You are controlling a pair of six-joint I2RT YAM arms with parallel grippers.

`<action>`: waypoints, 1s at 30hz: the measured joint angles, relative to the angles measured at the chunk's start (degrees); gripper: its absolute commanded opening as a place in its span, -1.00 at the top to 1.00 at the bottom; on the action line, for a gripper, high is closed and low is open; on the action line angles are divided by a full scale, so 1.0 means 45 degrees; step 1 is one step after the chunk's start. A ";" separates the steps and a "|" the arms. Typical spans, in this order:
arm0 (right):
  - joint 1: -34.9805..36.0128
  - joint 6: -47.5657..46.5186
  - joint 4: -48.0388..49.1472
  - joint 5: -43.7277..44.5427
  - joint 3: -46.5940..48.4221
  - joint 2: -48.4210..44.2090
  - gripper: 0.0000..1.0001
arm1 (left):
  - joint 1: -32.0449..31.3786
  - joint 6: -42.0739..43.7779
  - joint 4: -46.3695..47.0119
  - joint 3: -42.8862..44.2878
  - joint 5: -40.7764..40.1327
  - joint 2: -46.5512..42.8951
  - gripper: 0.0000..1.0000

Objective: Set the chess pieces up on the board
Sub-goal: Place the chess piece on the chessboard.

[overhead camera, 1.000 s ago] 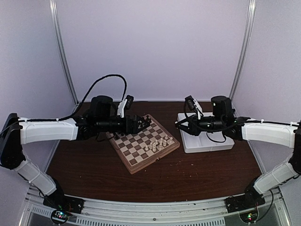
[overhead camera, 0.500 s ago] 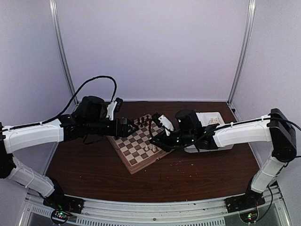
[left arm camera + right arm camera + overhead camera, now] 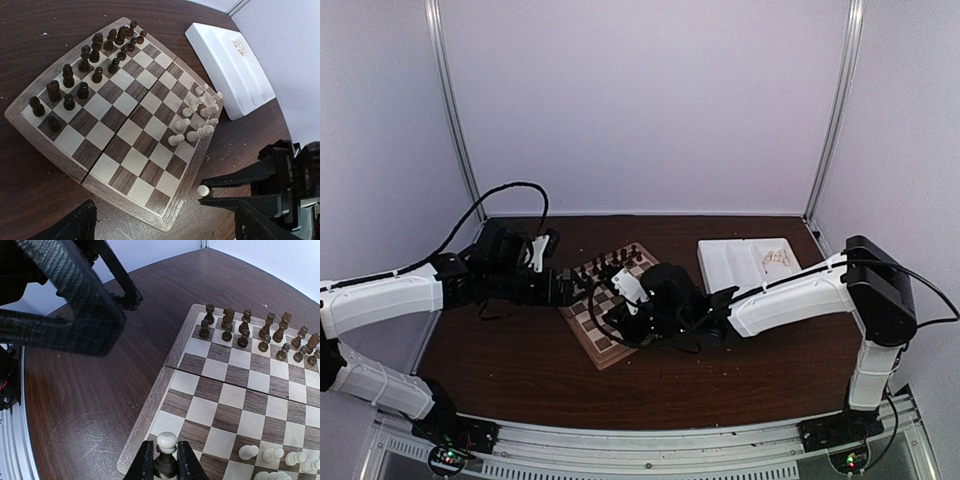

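Cream pawn point(image 3: 166, 441) in right gripper point(image 3: 166, 463), wrist views only

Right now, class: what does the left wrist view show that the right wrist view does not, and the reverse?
Only left wrist: the tray, and the board whole. Only right wrist: the metal rail at the picture's left edge. Both: the dark pieces, the cream pieces, and the right gripper shut on a pawn.

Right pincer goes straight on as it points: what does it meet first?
Likely the board near its corner rim; the white pawn in the right pincer would touch first. Depth is unclear.
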 measured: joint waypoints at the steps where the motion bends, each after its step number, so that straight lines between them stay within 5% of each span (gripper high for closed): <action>1: 0.0097 0.0029 0.0131 0.0155 0.0010 0.0087 0.73 | 0.0010 -0.0005 -0.0019 -0.0049 0.0005 -0.0053 -0.92; 15: 0.0350 0.0845 0.0403 0.0869 0.1409 0.2671 0.65 | 0.0155 -0.0223 -0.0049 -0.0967 0.0126 -0.0112 -0.92; 30: 0.0413 0.0884 -0.0073 0.1311 0.2001 0.2987 0.54 | 0.0879 -0.0325 0.0097 -0.1530 0.1229 0.0481 -0.88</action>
